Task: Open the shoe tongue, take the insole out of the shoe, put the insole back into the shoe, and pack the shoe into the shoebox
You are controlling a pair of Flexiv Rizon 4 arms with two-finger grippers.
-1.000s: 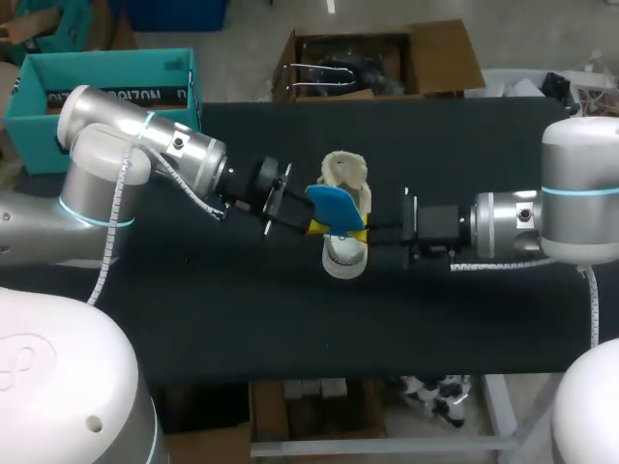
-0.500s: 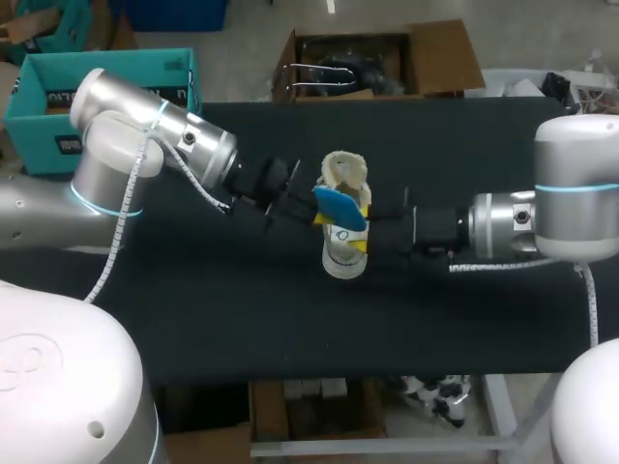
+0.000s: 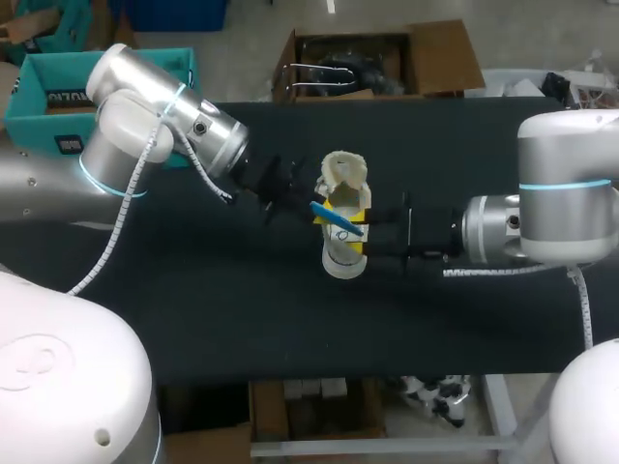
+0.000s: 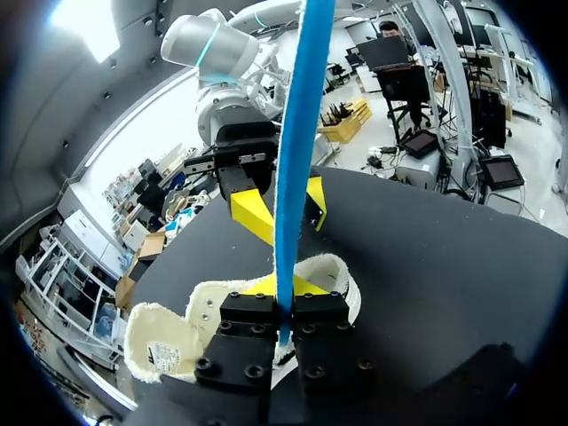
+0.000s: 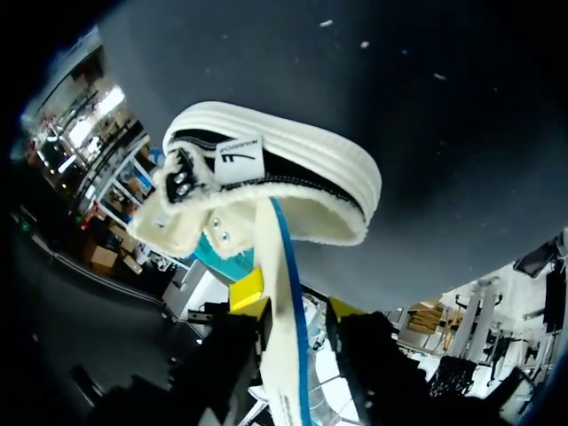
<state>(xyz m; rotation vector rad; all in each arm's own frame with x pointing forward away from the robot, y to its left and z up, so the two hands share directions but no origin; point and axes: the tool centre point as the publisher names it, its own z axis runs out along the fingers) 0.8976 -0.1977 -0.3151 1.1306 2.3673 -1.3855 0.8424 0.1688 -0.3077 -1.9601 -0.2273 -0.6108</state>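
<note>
Left claw point(image 4: 282, 319) is clenched on the blue insole point(image 4: 293, 160), held edge-on over the shoe point(image 3: 340, 259) on the worktop point(image 3: 464, 329); this looks like the put-back step, needing its lower end steered into the opening

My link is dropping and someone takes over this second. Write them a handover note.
Left hand: shut on the blue insole, holding it on edge above the shoe.
Right hand: open, fingers either side of the insole, shoe just ahead.
Shoe stands on the table. Teal box, likely the shoebox, sits past the table's far left corner.
Done, by the look: shoe opened up; insole mostly out, one end at the opening.
Left: seat the insole in the shoe, then box the shoe.
</note>
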